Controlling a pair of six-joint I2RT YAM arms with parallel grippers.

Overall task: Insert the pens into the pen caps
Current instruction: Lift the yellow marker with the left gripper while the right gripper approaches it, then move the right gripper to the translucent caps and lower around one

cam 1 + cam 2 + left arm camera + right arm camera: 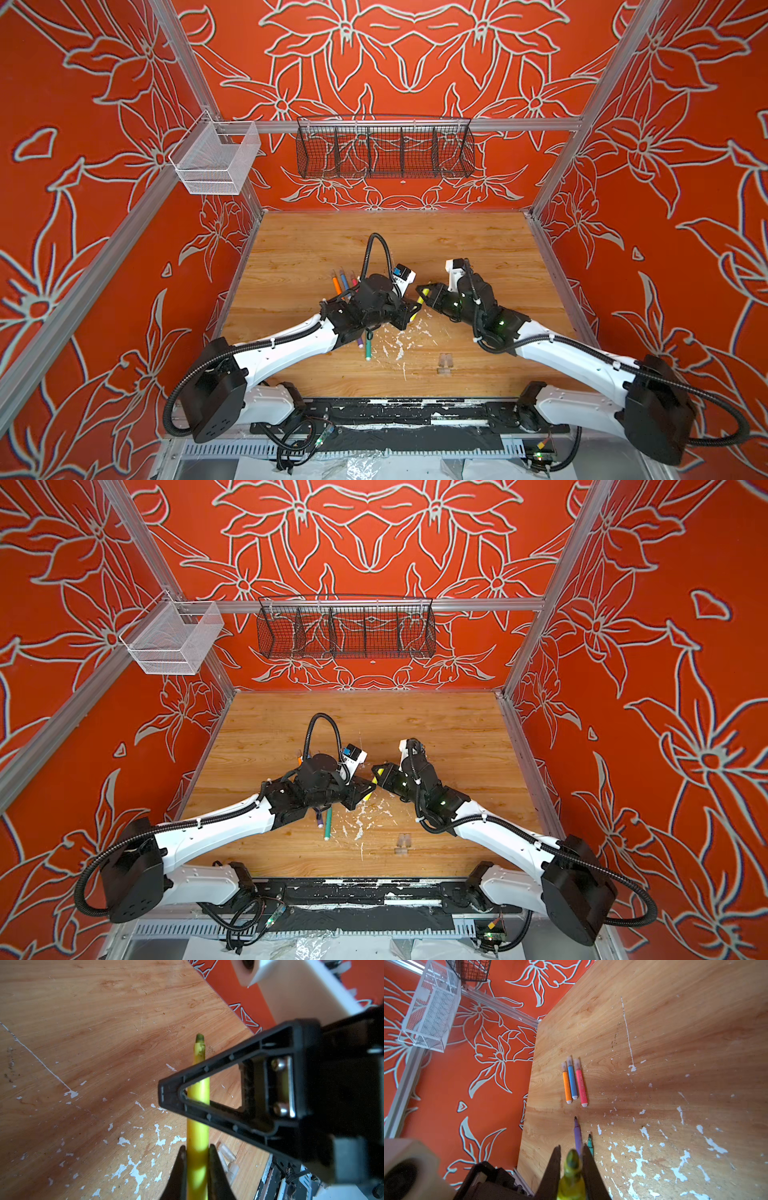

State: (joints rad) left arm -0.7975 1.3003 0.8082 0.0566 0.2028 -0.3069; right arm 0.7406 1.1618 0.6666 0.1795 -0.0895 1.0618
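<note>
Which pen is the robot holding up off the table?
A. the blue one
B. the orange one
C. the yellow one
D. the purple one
C: the yellow pen is pinched in the left end effector, and the right end effector is shut on its tip end.

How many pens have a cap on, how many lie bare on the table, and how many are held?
Capped pens: 3 (orange pen, blue pen, pink pen)
Bare pens on the table: 2 (purple pen, green pen)
Held pens: 1 (yellow pen, bare)
Total: 6 pens
</note>
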